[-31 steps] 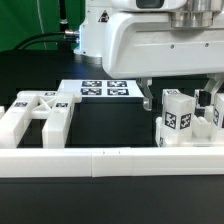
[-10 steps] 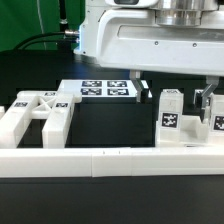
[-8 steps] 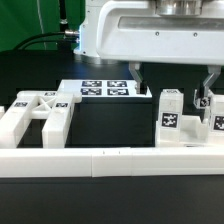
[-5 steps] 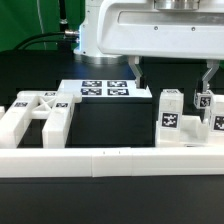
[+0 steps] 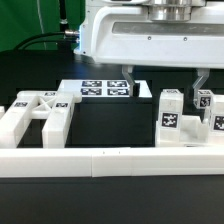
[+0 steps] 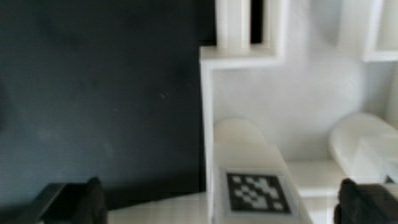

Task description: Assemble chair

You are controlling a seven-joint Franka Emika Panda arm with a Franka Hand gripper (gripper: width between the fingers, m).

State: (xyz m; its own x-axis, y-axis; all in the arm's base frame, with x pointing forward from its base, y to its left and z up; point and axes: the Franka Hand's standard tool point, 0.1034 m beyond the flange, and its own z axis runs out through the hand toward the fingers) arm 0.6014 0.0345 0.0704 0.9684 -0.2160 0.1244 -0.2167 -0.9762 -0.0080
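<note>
My gripper (image 5: 162, 79) hangs open and wide above the group of white chair pieces at the exterior view's right, touching none of them. Below it stands a short tagged post (image 5: 171, 114), with a second tagged post (image 5: 206, 103) just behind it. The X-braced frame (image 5: 38, 116) lies at the exterior view's left. In the wrist view the gripper (image 6: 221, 203) straddles a rounded post with a tag (image 6: 254, 190), which lies against a white slab (image 6: 285, 95); both dark fingertips (image 6: 71, 201) stand clear of it.
The marker board (image 5: 105, 90) lies flat behind the middle of the table. A long low white border wall (image 5: 110, 161) runs along the front. The arm's bulky white body (image 5: 150, 40) hangs over the right half.
The gripper has kept its fingers wide and moved a little sideways above the posts. The tagged post it was around now stands free.
</note>
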